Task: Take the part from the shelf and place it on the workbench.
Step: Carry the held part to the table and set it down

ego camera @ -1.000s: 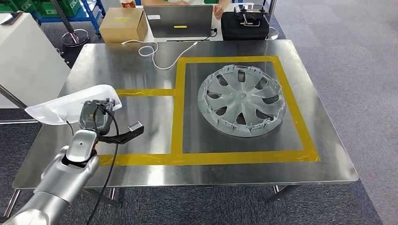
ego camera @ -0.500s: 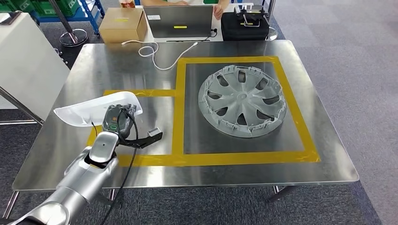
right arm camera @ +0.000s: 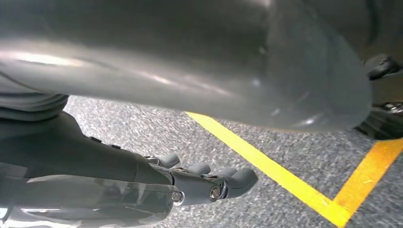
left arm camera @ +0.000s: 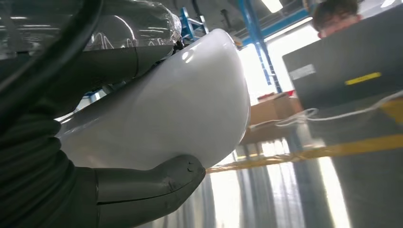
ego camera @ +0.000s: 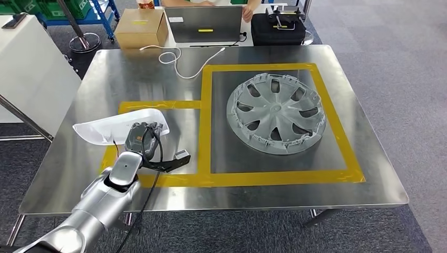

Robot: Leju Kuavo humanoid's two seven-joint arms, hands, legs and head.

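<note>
Over the near-left part of the steel workbench (ego camera: 363, 179), the left hand (ego camera: 141, 138) grips the white part (ego camera: 118, 125), a smooth curved shell that sticks out to the left of the hand. In the left wrist view the thumb (left arm camera: 151, 184) lies under the part (left arm camera: 176, 109) and the darker fingers (left arm camera: 119, 57) press on its other side. From the head view the part sits above the small yellow-taped rectangle (ego camera: 158, 104) at the left of the bench; whether it touches the metal is hard to tell. To the right, inside the larger yellow-taped square (ego camera: 337, 126), a grey wheel cover (ego camera: 276, 112) lies flat. Along the far edge a white cable (ego camera: 182, 58) curls on the bench, and beyond it stand a cardboard box (ego camera: 140, 27), an open laptop (ego camera: 206, 23) and a black case (ego camera: 277, 28). The right hand (right arm camera: 190, 183) hangs low over grey carpet (right arm camera: 304, 156) marked with yellow lines, holding nothing, its fingers (right arm camera: 228, 178) lying fairly straight and close together.
</note>
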